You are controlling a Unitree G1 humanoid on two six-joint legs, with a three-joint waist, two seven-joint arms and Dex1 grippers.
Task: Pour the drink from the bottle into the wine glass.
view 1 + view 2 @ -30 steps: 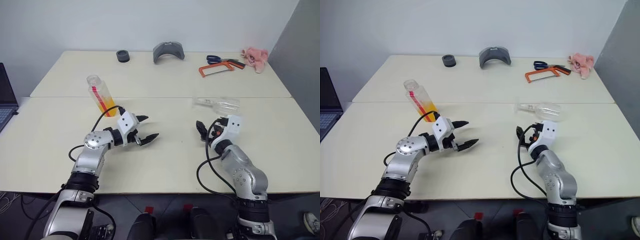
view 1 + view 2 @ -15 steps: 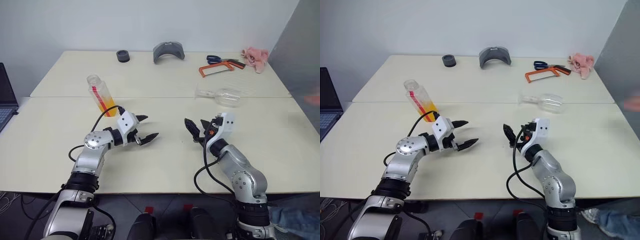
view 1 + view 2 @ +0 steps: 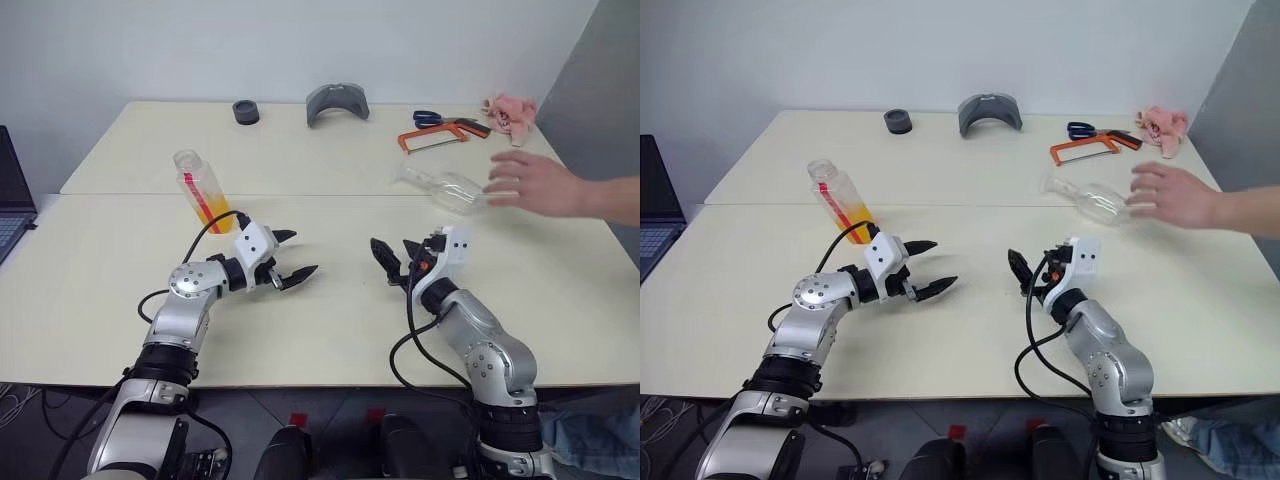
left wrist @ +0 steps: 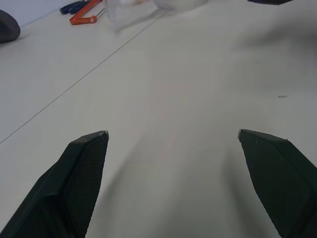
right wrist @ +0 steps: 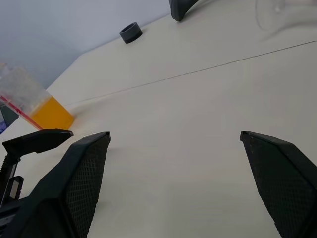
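Observation:
The bottle (image 3: pixel 200 190) stands upright at the left of the table, with the orange drink (image 5: pixel 49 113) in its lower part and no cap on its neck. My left gripper (image 3: pixel 300 254) hovers open in front of the bottle, a little to its right, with nothing between its fingers. The wine glass (image 3: pixel 445 188) lies on its side at the right, its foot pointing left. A person's hand (image 3: pixel 535 183) reaches in from the right to the bowl. In front of the glass, my right gripper (image 3: pixel 392 250) stands open and empty, pointing left.
Along the far edge lie a black ring (image 3: pixel 245 112), a grey curved piece (image 3: pixel 337 103), blue scissors (image 3: pixel 430 118), an orange hacksaw (image 3: pixel 435 137) and a pink cloth (image 3: pixel 510 115). A laptop (image 3: pixel 10 195) stands off the left side. A seam (image 3: pixel 300 195) joins the two tables.
A person's hand has come in from the right to the wine glass, which has shifted away from my right gripper. The right gripper has swung to the left. The left arm stayed still.

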